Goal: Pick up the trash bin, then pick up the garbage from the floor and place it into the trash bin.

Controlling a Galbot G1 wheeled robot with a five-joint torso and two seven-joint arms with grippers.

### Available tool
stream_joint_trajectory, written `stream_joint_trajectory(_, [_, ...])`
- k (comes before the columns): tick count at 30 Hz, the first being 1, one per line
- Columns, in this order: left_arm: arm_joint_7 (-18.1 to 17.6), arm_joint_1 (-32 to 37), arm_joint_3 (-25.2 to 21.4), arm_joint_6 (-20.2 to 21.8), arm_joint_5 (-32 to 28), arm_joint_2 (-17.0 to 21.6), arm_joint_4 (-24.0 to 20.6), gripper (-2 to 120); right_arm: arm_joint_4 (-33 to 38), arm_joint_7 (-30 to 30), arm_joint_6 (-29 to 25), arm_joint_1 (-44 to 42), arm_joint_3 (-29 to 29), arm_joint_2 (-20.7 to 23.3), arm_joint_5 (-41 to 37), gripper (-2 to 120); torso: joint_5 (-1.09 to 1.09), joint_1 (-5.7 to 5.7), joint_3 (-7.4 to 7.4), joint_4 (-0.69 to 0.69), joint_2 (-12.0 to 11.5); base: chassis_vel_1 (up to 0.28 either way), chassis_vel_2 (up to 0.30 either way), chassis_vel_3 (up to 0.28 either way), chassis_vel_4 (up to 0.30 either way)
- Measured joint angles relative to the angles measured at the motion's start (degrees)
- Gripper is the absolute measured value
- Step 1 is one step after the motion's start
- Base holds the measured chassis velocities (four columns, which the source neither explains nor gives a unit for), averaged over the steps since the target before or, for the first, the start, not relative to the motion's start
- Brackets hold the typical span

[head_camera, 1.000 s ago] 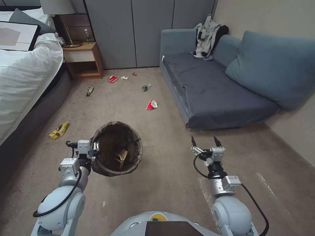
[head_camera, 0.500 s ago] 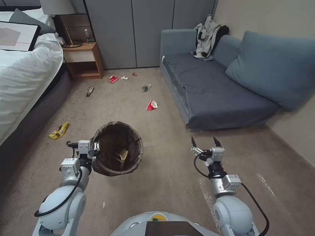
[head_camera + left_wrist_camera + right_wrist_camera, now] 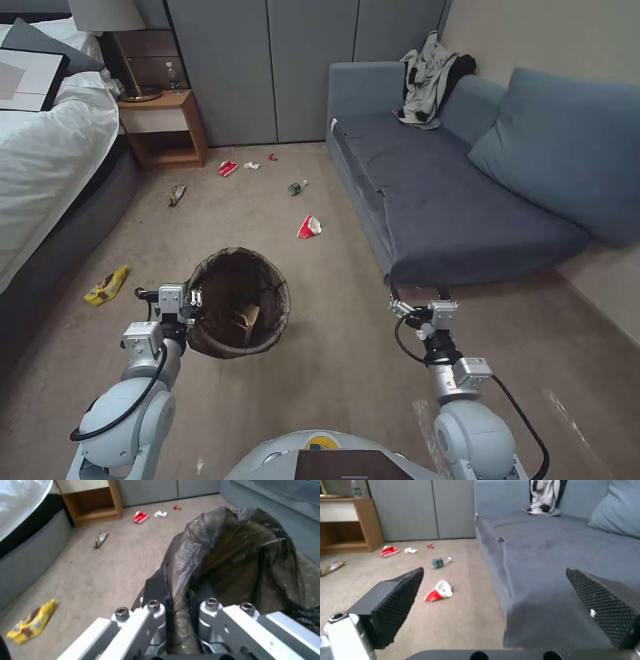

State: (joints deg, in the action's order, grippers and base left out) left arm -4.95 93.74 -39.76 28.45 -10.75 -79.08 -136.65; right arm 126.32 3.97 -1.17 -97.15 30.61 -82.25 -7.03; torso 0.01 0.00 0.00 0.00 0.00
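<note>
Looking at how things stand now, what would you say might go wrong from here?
The left end effector pinches only the trash bin by its bagged rim, so the liner could slip and the bin tilt or drop. The open right end effector sits close to the sofa edge and could catch it when reaching for the red-and-white packet.

Head camera looks down from above; both wrist cameras face forward, sharing the littered carpet (image 3: 267, 207)

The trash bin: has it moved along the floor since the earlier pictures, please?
Yes. Held by the left gripper, the trash bin has come forward, nearer the red-and-white packet.
</note>
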Motion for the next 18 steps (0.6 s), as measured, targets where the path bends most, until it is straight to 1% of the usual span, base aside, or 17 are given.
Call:
stream_joint_trajectory(3, [0.0, 0.0, -0.08, 0.0, -0.01, 0.05, 0.0, 7, 0.02, 0.0, -0.04, -0.02, -0.02, -0.04, 0.02, 100, -0.03, 0.0, 0.01, -0.01, 0.0, -0.281, 0.277, 0.271, -0.265])
stream_joint_trajectory(6, [-0.01, -0.03, -0.17, 0.0, -0.01, 0.08, -0.02, 7, 0.07, -0.01, -0.06, -0.01, -0.07, -0.1, 0.05, 100, 0.01, 0.0, 0.01, 0.02, 0.0, -0.269, 0.291, 0.304, -0.29])
stream_joint_trajectory(8, [-0.01, -0.09, -0.16, 0.0, -0.01, 0.06, -0.02, 7, 0.09, -0.01, -0.12, -0.06, -0.12, -0.13, 0.14, 100, -0.03, 0.0, 0.0, 0.0, 0.0, -0.315, 0.296, 0.322, -0.289])
stream_joint_trajectory(10, [-0.01, -0.09, -0.16, 0.0, -0.01, 0.03, -0.01, 7, 0.09, -0.01, -0.14, -0.14, -0.16, -0.16, 0.2, 100, 0.01, 0.0, 0.0, 0.01, 0.0, -0.317, 0.307, 0.307, -0.318])
stream_joint_trajectory(13, [-0.01, -0.09, -0.16, 0.0, -0.02, 0.03, 0.03, 7, 0.09, -0.01, -0.18, -0.18, -0.17, -0.21, 0.29, 100, -0.04, 0.01, 0.01, 0.0, 0.0, -0.309, 0.316, 0.338, -0.322])
stream_joint_trajectory(14, [-0.01, -0.09, -0.17, -0.01, -0.02, 0.06, 0.02, 7, 0.09, -0.01, -0.19, -0.17, -0.21, -0.23, 0.31, 100, 0.0, 0.0, 0.0, 0.0, 0.0, -0.329, 0.302, 0.331, -0.315])
stream_joint_trajectory(15, [-0.01, -0.11, -0.19, -0.01, -0.02, 0.09, 0.03, 7, 0.09, 0.0, -0.2, -0.19, -0.25, -0.25, 0.38, 100, -0.01, 0.0, 0.0, -0.01, 0.0, -0.329, 0.286, 0.308, -0.305])
stream_joint_trajectory(18, [-0.01, -0.14, -0.2, -0.01, -0.03, 0.12, 0.03, 7, 0.1, -0.01, -0.22, -0.17, -0.32, -0.31, 0.5, 100, -0.01, 0.0, 0.0, 0.02, 0.0, -0.309, 0.286, 0.31, -0.323])
